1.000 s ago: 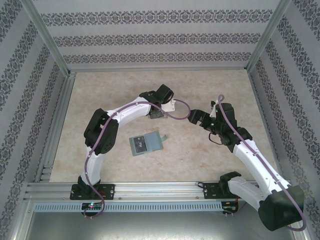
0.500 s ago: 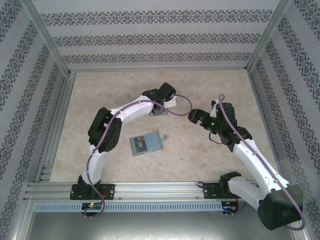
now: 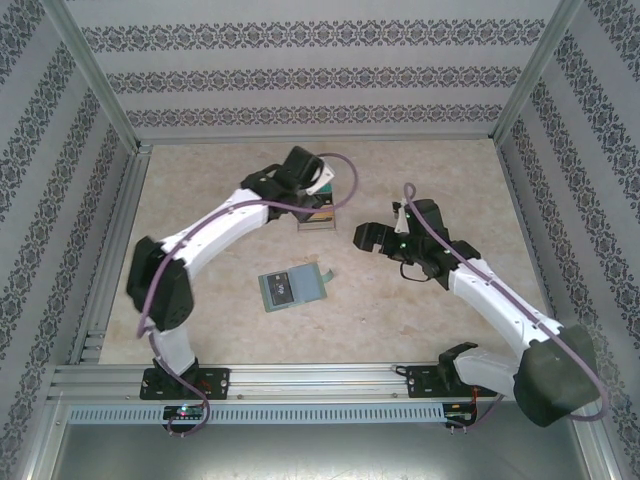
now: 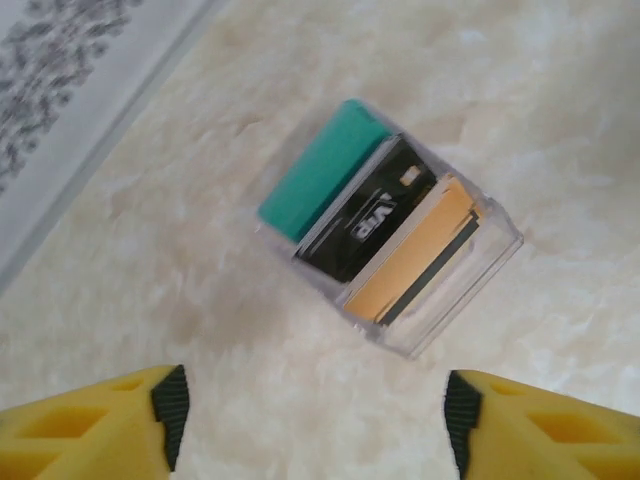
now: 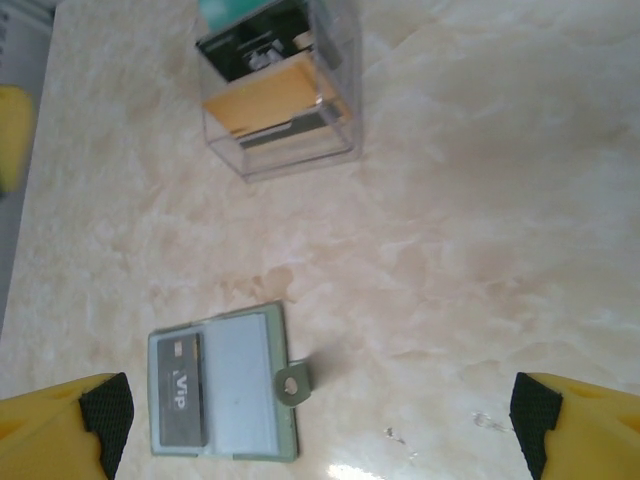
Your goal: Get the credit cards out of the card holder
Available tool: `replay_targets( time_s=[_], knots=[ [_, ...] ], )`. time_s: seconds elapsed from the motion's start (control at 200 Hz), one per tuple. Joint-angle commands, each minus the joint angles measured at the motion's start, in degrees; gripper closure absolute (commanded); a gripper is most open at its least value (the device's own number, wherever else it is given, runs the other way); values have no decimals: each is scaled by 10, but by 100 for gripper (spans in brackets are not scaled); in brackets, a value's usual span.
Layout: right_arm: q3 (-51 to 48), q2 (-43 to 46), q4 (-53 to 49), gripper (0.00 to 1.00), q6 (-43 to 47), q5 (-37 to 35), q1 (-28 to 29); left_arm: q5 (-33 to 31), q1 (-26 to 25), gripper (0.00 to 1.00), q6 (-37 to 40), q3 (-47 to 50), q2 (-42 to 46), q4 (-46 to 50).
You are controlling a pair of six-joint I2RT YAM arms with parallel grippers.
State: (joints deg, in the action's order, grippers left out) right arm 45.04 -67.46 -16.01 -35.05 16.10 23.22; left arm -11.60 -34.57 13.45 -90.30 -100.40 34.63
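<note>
Grey-green card holder (image 5: 225, 395) lies open and flat on the desk (image 5: 480, 200). One black card (image 5: 183, 390) is tucked in the pocket on the side away from the tab (image 5: 291, 383). Three credit cards (image 4: 365, 215) (teal, black, orange) stand in the clear stand (image 4: 480, 250), well apart from the holder.

Risks, as I judge them:
- Holder is soft and nothing pins it. A pull on the card would likely drag the whole holder across the smooth desk rather than free the card.
- Card sits flush in its pocket with little edge to catch. Fingers could close on the pocket film or slip off.
- Left end effector (image 4: 315, 420), jaws wide and empty, hangs just short of the stand. A careless descent could tip it and spill the cards.
- Both arms work near the middle, so the wrists could clash.

Position: right end effector (image 5: 320, 425), jaws spread wide with nothing between them, hovers above the desk. The holder lies off toward one finger, not centred. From overhead, the holder is nearer the bases than either end effector, between the two arms.
</note>
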Motion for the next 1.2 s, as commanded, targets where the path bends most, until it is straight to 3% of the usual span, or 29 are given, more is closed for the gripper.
replay_targets(
  time_s=[0.0,0.055,0.085,0.205,0.415,0.53,0.62,0.669,0.759,0.879,1.199],
  knots=[
    [33,-32,9,2,32,-4,33,21,21,25,-152,76,74,-7],
    [43,-50,14,2,41,-3,52,38,29,22,-200,122,117,-14],
    [50,-62,15,2,46,-3,62,39,32,11,-229,150,141,-20],
    [75,-109,18,2,59,7,100,65,44,0,-339,251,231,-52],
    [109,-180,34,6,56,38,151,88,52,1,-515,404,350,-75],
    [130,-220,40,18,46,62,172,114,52,18,-610,478,390,-90],
    [140,-246,48,25,36,78,183,139,52,44,-669,525,404,-113],
    [146,-258,50,28,31,85,189,153,52,53,-693,547,402,-128],
    [159,-285,51,39,23,106,196,186,52,70,-716,575,391,-165],
    [173,-319,53,52,11,131,203,218,52,100,-726,594,368,-204],
    [193,-375,49,63,-7,145,221,245,52,100,-705,594,297,-244]
  ],
)
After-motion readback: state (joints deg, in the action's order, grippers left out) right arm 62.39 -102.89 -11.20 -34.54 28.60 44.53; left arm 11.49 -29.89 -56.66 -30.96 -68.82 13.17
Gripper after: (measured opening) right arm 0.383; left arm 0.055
